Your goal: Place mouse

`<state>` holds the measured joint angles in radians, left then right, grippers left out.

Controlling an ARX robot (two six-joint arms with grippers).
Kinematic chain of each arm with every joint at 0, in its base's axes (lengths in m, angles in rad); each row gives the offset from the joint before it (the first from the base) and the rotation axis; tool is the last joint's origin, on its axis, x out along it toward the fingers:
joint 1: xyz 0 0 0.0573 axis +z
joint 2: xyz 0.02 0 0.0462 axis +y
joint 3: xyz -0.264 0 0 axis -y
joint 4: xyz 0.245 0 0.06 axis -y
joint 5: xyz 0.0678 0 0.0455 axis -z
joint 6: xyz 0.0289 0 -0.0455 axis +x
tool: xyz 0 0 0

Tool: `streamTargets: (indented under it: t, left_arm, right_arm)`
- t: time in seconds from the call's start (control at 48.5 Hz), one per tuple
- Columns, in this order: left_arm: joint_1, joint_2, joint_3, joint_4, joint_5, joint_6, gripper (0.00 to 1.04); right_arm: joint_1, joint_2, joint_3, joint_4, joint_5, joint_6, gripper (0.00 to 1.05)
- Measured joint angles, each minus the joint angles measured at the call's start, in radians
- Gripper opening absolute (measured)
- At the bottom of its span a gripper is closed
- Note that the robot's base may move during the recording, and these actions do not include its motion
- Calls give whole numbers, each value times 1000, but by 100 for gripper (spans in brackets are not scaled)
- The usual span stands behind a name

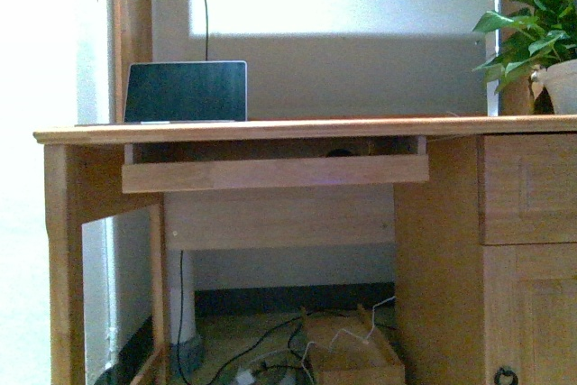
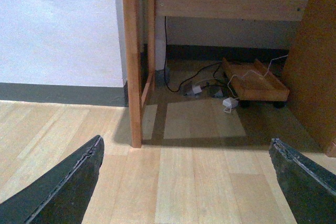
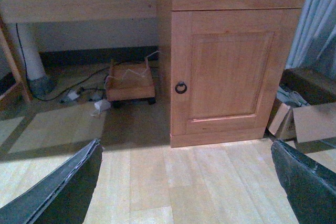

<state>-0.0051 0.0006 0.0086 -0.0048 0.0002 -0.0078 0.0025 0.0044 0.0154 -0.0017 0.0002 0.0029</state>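
Observation:
The mouse is likely the dark, rounded thing just showing in the shelf under the desktop. The front view shows a wooden desk point(image 1: 270, 130) at eye level with a laptop point(image 1: 186, 91) on its far left and a pulled-out keyboard shelf point(image 1: 275, 171) under the top. Neither arm shows in the front view. My left gripper point(image 2: 186, 179) is open and empty, low over the wooden floor in front of the desk's left leg point(image 2: 134, 61). My right gripper point(image 3: 186, 182) is open and empty, low over the floor in front of the desk's cabinet door point(image 3: 231, 66).
A potted plant point(image 1: 541, 29) stands on the desk's right end. Under the desk lie cables and a small wooden wheeled tray point(image 2: 254, 82). Cardboard boxes point(image 3: 302, 114) sit on the floor right of the cabinet. A drawer point(image 1: 527, 188) is above the cabinet door.

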Motion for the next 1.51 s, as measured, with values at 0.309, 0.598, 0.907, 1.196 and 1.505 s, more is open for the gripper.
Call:
streamTargets:
  t: [0.309, 0.598, 0.907, 1.196, 1.505]
  left_arm:
    - [0, 0, 0, 0, 0, 0, 97]
    - [0, 0, 0, 0, 0, 0, 97]
    - [0, 0, 0, 0, 0, 0, 97]
    - [0, 0, 0, 0, 0, 0, 97]
    - [0, 0, 0, 0, 0, 0, 97]
  right_arm:
    - [0, 0, 0, 0, 0, 0, 97]
    - [0, 0, 0, 0, 0, 0, 97]
    - [0, 0, 0, 0, 0, 0, 97]
    - [0, 0, 0, 0, 0, 0, 97]
    - [0, 0, 0, 0, 0, 0, 97]
